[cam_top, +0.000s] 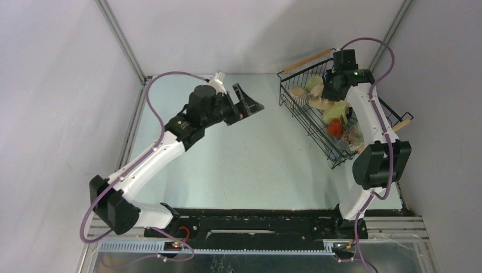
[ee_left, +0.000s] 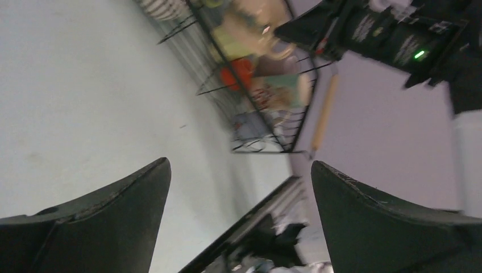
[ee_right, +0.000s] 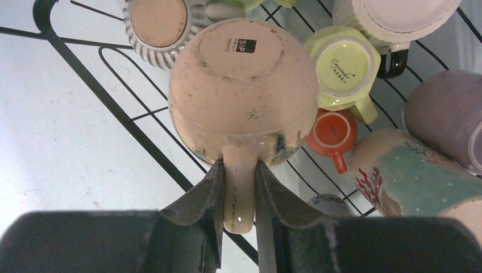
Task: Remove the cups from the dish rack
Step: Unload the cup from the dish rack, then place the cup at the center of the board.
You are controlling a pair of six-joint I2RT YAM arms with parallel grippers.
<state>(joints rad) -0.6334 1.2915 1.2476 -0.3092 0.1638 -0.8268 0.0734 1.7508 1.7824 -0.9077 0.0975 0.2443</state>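
Mauve cup: cut by the right edge.
Ribbed cup: top cropped off.
Blue cup: mostly behind the right gripper.
Dish rack: contents blurred from the left wrist.

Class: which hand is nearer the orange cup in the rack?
Right. The right hand holds a tan mug over the dish rack, beside the orange cup; the left hand hangs open over the table, outside it.
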